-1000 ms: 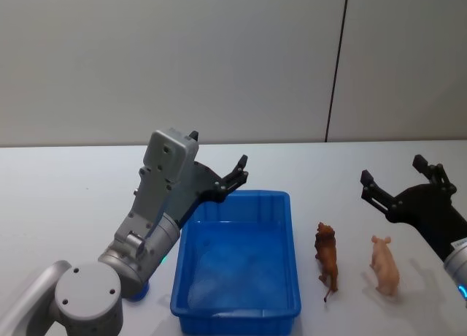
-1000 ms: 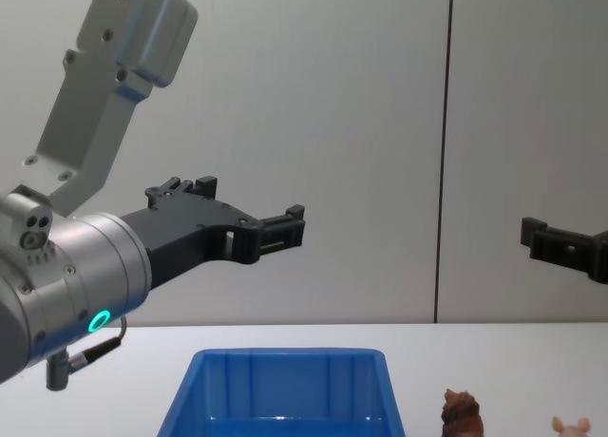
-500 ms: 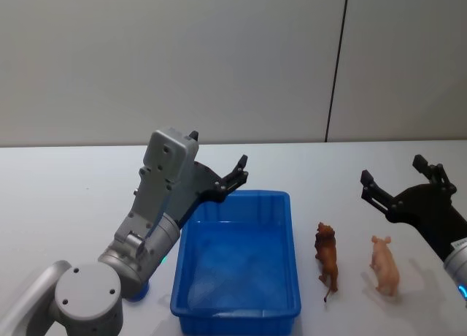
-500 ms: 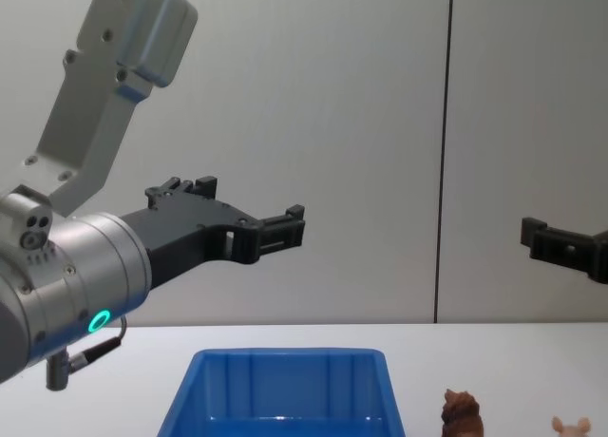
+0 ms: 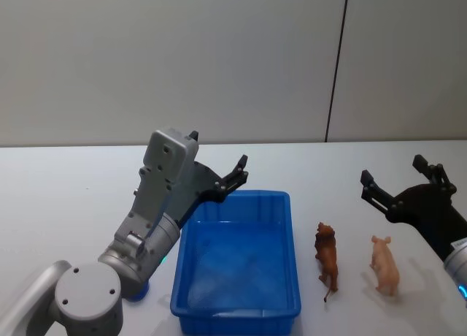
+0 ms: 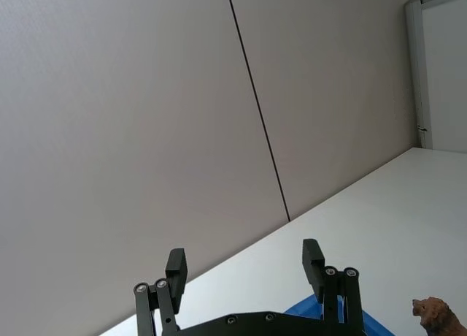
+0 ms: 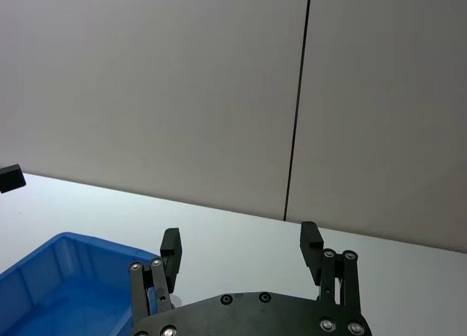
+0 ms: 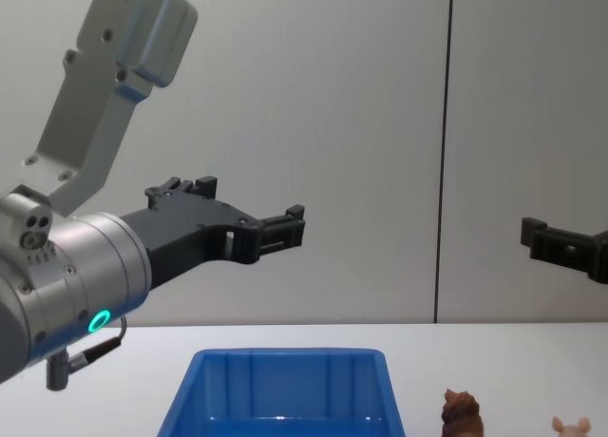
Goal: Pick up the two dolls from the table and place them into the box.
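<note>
The blue box [image 5: 235,307] stands on the white table [image 5: 66,197] in the head view. To its right stand the reddish-brown doll [image 5: 327,258] and, farther right, the pale pink doll [image 5: 384,266], both upright on the tabletop. My left gripper [image 5: 217,152] hovers open above the box's far left corner, holding nothing. My right gripper [image 5: 392,169] hangs open above the table behind the pink doll. The chest view shows the box [image 8: 285,370], the brown doll [image 8: 463,413] and the pink doll [image 8: 570,426] low down, well beneath both grippers.
A plain grey wall with a dark vertical seam [image 5: 334,73] backs the table. Bare tabletop lies left of the box and behind the dolls. The left arm's grey link [image 5: 162,182] rises beside the box's left wall.
</note>
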